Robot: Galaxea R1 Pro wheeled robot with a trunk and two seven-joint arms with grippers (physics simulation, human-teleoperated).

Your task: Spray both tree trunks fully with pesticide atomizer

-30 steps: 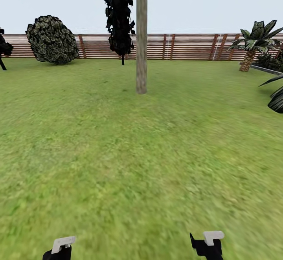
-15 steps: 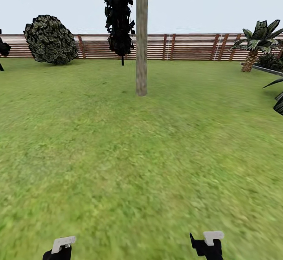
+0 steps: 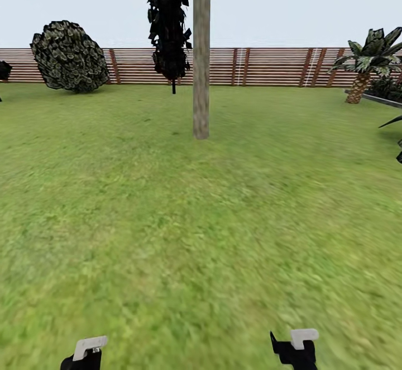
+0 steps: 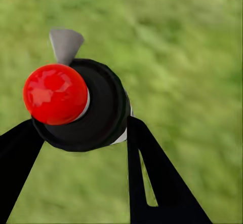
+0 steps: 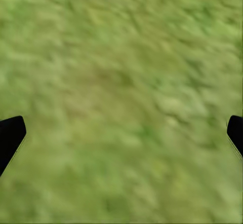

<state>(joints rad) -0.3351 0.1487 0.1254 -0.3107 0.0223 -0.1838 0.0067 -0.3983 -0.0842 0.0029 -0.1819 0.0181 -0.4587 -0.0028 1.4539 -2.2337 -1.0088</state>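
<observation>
Nearest, the left gripper is clamped on the atomizer; its two dark fingers bracket the black body, with the red top toward the wrist camera and a grey nozzle tab jutting from the rim; the bottle's long axis therefore runs roughly along the camera's line of sight, base toward the lawn, so it is held about upright, slightly tilted; which way the nozzle bears relative to the tree cannot be fixed from these views. In the head view the left gripper sits at the lower edge. The right gripper stands wide, holding nothing; only its two dark tips show over grass; it also sits low in the head view.

Judgement: pickup is done; the step in hand is the approach across the lawn to the first tree. The trunk stands upright ahead, well apart from both grippers, too far to spray. The next move calls for closing that gap, then raising the left arm and turning the nozzle onto the bark.

Beyond: a dark second tree, a round bush, a palm, the slat fence.
</observation>
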